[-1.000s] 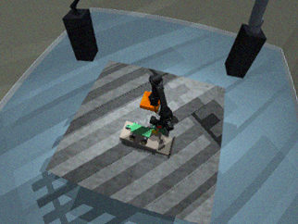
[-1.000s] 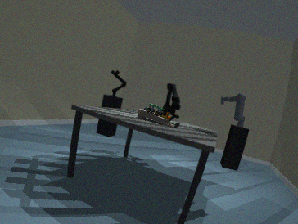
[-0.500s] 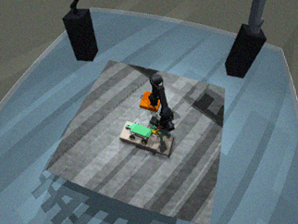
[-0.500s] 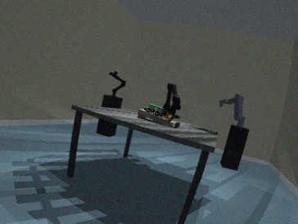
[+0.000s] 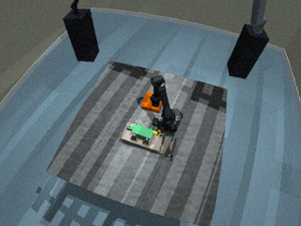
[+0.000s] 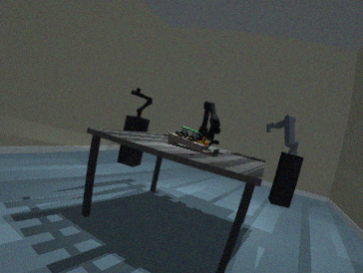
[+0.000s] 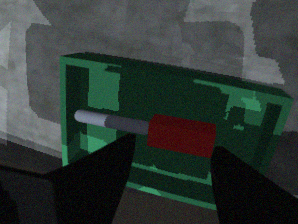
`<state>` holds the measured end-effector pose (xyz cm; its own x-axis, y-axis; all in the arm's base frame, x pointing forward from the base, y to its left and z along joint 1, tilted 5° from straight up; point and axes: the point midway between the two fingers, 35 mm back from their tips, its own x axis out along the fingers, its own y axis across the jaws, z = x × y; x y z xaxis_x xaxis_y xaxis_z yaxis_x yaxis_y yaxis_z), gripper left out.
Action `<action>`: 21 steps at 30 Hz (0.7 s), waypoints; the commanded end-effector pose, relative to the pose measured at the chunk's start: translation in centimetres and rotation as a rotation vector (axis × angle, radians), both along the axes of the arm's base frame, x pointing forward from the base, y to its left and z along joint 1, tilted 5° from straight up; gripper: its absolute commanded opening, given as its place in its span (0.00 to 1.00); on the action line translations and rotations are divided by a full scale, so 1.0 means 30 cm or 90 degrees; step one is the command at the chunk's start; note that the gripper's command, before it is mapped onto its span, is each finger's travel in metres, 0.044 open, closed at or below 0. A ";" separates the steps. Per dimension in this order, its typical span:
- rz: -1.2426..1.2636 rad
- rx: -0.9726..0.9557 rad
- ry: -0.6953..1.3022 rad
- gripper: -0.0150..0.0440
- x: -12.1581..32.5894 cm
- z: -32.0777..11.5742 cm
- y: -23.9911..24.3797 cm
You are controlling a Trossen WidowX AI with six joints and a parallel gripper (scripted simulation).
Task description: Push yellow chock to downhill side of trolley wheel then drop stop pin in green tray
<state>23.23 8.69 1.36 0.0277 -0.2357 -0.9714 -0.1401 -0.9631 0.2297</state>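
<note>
The green trolley (image 5: 142, 131) (image 6: 190, 131) stands on the pale ramp (image 5: 153, 144) (image 6: 181, 141). The yellow chock (image 5: 157, 132) (image 6: 204, 141) is on the ramp by the trolley's right-hand wheels; whether it touches a wheel is too small to tell. In the wrist view the green tray (image 7: 64, 100) lies below the fingers. The stop pin (image 7: 181, 136), with red head and grey shaft, lies across the inside of the tray, shaft to the left. My gripper (image 7: 173, 148) is partly open, its fingertips on either side of the red head, with a gap at the left finger. The pin bracket cannot be made out.
An orange box (image 5: 151, 103) sits beside my arm's base. The ramp is close to the arm on its near side. Two other arms stand on black pedestals (image 5: 81, 35) (image 5: 247, 51) beyond the striped table (image 5: 103, 177).
</note>
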 end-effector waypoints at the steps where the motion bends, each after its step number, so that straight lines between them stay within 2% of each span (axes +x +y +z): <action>1: 0.000 0.000 0.000 0.67 0.000 0.000 0.000; 5: 0.000 0.000 0.000 0.83 0.000 0.000 0.000; 10: 0.000 0.000 0.000 0.83 0.000 0.004 0.000; 17: -0.003 0.001 -0.002 0.83 -0.014 0.086 0.000; 21: -0.003 0.001 -0.002 1.00 -0.017 0.125 0.002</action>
